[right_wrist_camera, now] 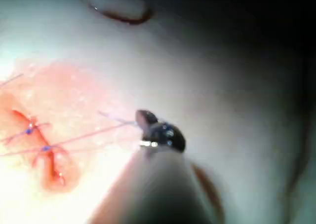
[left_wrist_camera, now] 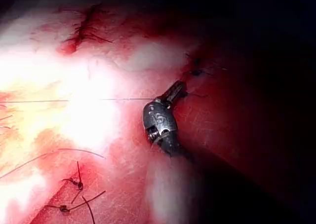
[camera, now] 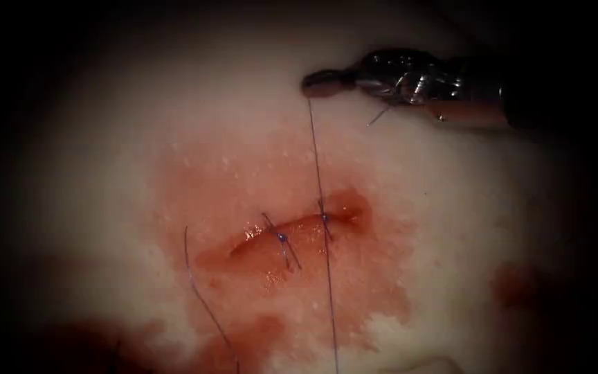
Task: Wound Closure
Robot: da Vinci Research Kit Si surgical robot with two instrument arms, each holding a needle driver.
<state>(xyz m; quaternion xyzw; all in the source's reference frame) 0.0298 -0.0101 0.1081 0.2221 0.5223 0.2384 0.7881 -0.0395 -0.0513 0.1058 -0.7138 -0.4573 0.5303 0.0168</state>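
While looking down through the endoscope, found the right arm's tool [camera: 320,83] at about one o'clock from the cut [camera: 243,246], well apart from it and over bare tissue [camera: 105,173]. Saw its jaws pressed fully together, pinching the thread [camera: 320,180] right at the tip. Traced that thread straight and taut from the jaws toward six o'clock, leaning only a touch toward five. Judged its long axis as near twelve-to-six, almost square to the cut, which itself ran from about eight o'clock to two. Noted it crossing the cut at the right-hand one of two stitches [camera: 282,237] and running on past the tissue's near edge.

Caught the left arm's tool from the left wrist camera [left_wrist_camera: 175,91], with the thread drawn in a fine straight line away from its tip. Picked the right arm's tool out from the right wrist camera too [right_wrist_camera: 145,118], shut, with the strand leading off toward the stitched cut.

Marked a second, slack strand [camera: 198,291] curving at about seven o'clock from the cut, left of it, lying on red fluid [camera: 195,187] and held by nothing.

Could not tell where the needle lay. Reckoned both arms placed to work the taut thread.
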